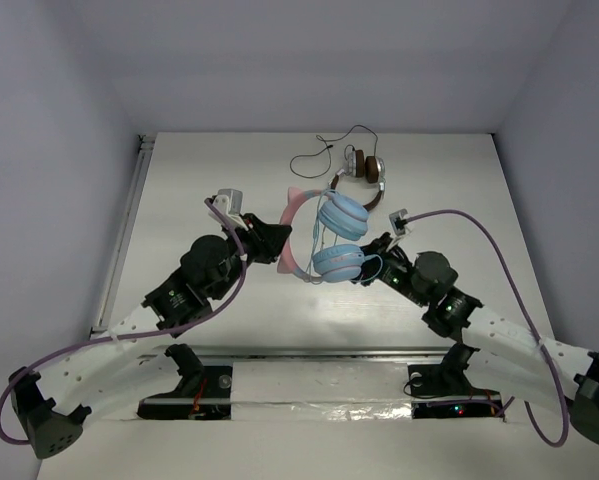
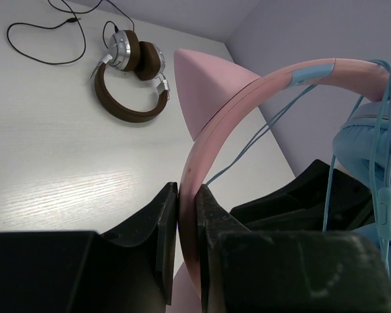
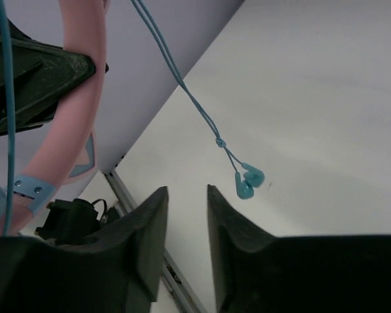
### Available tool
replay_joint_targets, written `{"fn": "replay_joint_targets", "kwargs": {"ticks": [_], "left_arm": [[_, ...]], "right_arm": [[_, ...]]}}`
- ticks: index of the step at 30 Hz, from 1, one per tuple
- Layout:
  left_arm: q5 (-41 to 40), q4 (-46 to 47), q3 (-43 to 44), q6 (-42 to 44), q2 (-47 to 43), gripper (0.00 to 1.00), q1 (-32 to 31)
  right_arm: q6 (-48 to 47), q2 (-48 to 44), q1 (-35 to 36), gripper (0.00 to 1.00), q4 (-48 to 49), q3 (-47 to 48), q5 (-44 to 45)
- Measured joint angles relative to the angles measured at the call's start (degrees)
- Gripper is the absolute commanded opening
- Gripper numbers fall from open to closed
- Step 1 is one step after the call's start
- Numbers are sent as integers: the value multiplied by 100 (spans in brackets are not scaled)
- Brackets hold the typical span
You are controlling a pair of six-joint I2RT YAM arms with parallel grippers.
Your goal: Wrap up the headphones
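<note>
The headphones (image 1: 329,235) have a pink cat-ear headband (image 2: 247,98) and light blue ear cups, held above the table's middle. My left gripper (image 1: 279,243) is shut on the headband, which shows pinched between its fingers in the left wrist view (image 2: 187,215). The thin blue cable (image 3: 182,85) hangs down and ends in a knot and a pair of teal earbuds. My right gripper (image 1: 374,262) is open and empty in the right wrist view (image 3: 187,195), just right of the lower ear cup (image 1: 337,262); the earbuds hang beside its right finger.
Brown-and-silver headphones (image 1: 364,178) with a black cable (image 1: 319,150) lie at the table's far middle, also in the left wrist view (image 2: 133,78). White walls enclose the table. A metal rail (image 1: 124,220) runs along the left edge.
</note>
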Motion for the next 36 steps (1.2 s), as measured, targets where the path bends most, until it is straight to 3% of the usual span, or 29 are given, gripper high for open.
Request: {"fn": "replay_joint_targets", "kwargs": {"ticks": [6,9,20,28,36], "left_arm": [[-2,-144,63,-7,0,0,-2],[0,-223,76,-9,0,0,0],[103,-380,138,-11,-2,0,-2],[227,-380,138,-17,-2,0,-2],[297,-382,170,-46,-2,0,-2]], "right_arm": [[-396,-85,0,58,-492,39,367],[-597,201,0,61,-664,129,623],[-1113,671,-98,62,-813,562,1276],[-1259,1497,-114,58,-498,704,815],[-1349,1690,-114,58,363,693,577]]}}
